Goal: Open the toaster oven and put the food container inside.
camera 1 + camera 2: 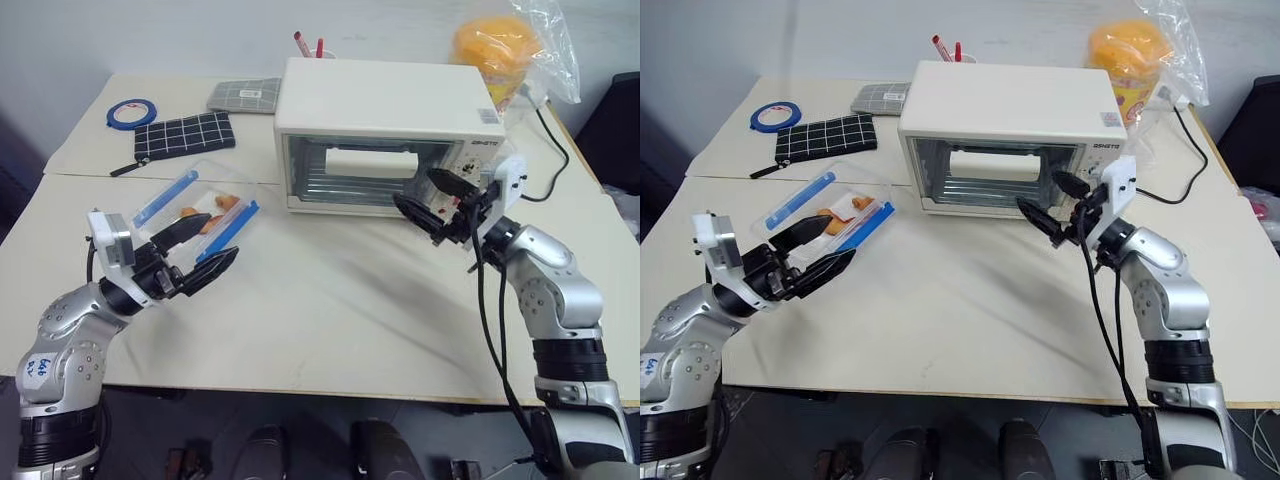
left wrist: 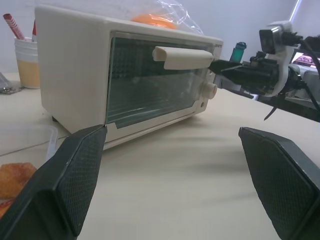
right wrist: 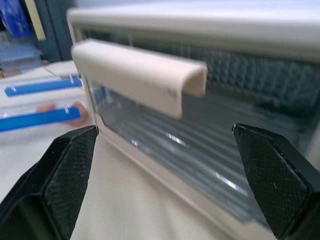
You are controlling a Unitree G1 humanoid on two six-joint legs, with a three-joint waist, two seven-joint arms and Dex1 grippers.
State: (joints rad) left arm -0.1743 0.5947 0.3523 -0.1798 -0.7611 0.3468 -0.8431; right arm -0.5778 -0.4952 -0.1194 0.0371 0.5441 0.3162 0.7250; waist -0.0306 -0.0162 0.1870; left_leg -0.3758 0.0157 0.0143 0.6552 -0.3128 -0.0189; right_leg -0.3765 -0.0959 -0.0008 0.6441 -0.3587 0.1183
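I have the cream worktop [image 1: 330, 320] spread out below me, and the largest thing on it is the toaster oven [image 1: 385, 100], sitting at about twelve o'clock with its glass door shut and the white bar handle [image 1: 371, 161] across the top of the glass. At one o'clock, behind the oven's far right corner, a clear plastic bag [image 1: 520, 45] holds something orange. The food container [image 1: 205, 212] lies flat on the worktop at about ten o'clock, close beside the oven's left side, its two blue clip strips showing and orange pieces inside. Beyond it at eleven o'clock lies a black pouch with a white grid [image 1: 185, 135], with a grey checked pouch [image 1: 245, 95] just behind that and a roll of blue tape [image 1: 131, 113] further left. My right claw [image 1: 432, 203] hangs in front of the oven's lower right corner at about two o'clock, its fingers spread wide and empty, the handle framed between them in the right wrist view. My left claw [image 1: 195, 250] hovers at nine o'clock over the container's near edge, fingers likewise spread, gripping nothing.
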